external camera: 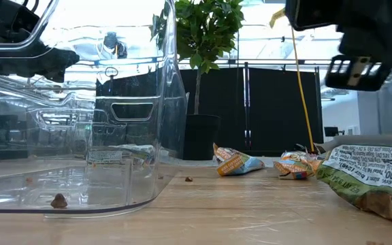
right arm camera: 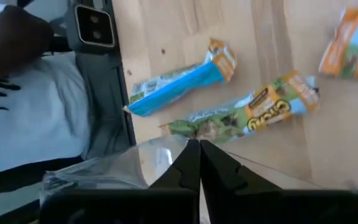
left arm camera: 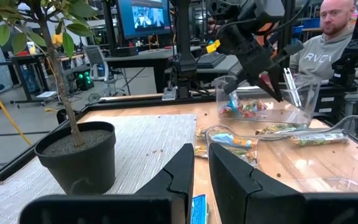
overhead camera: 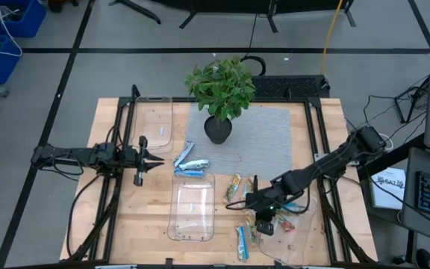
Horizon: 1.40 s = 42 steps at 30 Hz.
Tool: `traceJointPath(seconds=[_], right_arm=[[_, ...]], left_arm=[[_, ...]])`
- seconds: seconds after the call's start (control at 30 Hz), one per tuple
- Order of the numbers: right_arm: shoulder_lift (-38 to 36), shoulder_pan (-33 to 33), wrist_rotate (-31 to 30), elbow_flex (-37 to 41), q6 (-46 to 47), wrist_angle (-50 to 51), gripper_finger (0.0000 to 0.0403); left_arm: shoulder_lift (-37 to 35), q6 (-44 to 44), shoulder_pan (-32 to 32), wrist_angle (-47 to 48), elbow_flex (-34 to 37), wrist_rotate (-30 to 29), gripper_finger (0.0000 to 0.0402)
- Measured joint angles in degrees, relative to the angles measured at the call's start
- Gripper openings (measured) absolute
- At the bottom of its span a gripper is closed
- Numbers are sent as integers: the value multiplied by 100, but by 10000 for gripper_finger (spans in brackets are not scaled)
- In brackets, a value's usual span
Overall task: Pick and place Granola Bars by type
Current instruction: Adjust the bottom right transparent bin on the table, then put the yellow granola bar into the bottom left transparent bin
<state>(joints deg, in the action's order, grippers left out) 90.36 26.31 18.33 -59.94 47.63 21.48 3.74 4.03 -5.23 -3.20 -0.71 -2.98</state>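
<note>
Seen from above, the right gripper (overhead camera: 266, 218) hangs near the table's front right, over the rim of a clear tray (overhead camera: 293, 240) that holds bars in bright wrappers. Its fingers are pressed fully together with nothing between them, as the right wrist view shows; there the fingertips (right arm camera: 199, 149) sit just above the tray's clear edge. Just beyond them on the wood lie a blue bar (right arm camera: 179, 82) and a green bar (right arm camera: 247, 114), side by side, close but apart. The right arm reaches in from the table's right edge, slanting toward the front.

The left gripper (overhead camera: 154, 161) waits at the table's left side, its arm stretched level, fingers nearly closed on nothing.

More bars lie loose: blue-white bars (overhead camera: 190, 164) near a potted plant (overhead camera: 221, 93) on a grey mat (overhead camera: 267, 138), and green bars (overhead camera: 234, 188) beside a second clear tray (overhead camera: 192, 209) at centre. A third tray (overhead camera: 154, 123) sits at the back left.
</note>
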Motion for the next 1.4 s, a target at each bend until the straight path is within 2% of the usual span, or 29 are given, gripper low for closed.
traceJointPath(seconds=[0.27,0.4,0.6,0.77,0.9,1.13,1.23,1.3,1.4], right_arm=[[-10,189,241,0,334,25,0],[-10,209,-574,0,-327,-119,0],[-25,285,-2185,0,-2274,-950,0],[-253,340,-2902,202,-3466,-1444,0],[-656,161,-2883,759,-3784,-2067,0],[-1945,-492,-2805,2349,-4027,-3565,0],[-2250,-1102,-2480,2425,-3926,-2832,0],[-2210,-1500,-2284,2212,-3918,-1909,0],[-2034,-1970,-2122,1832,-4097,-1215,0]], left_arm=[[-1,0,1,0,0,0,58],[0,0,1,2,0,0,58],[-1,0,0,0,0,0,58],[-1,0,1,0,0,0,58],[-1,0,0,-2,0,0,58],[1,0,1,-3,0,0,58],[1,0,1,-10,0,-2,58],[1,0,-1,-2,0,0,58],[1,0,0,-2,0,0,58]])
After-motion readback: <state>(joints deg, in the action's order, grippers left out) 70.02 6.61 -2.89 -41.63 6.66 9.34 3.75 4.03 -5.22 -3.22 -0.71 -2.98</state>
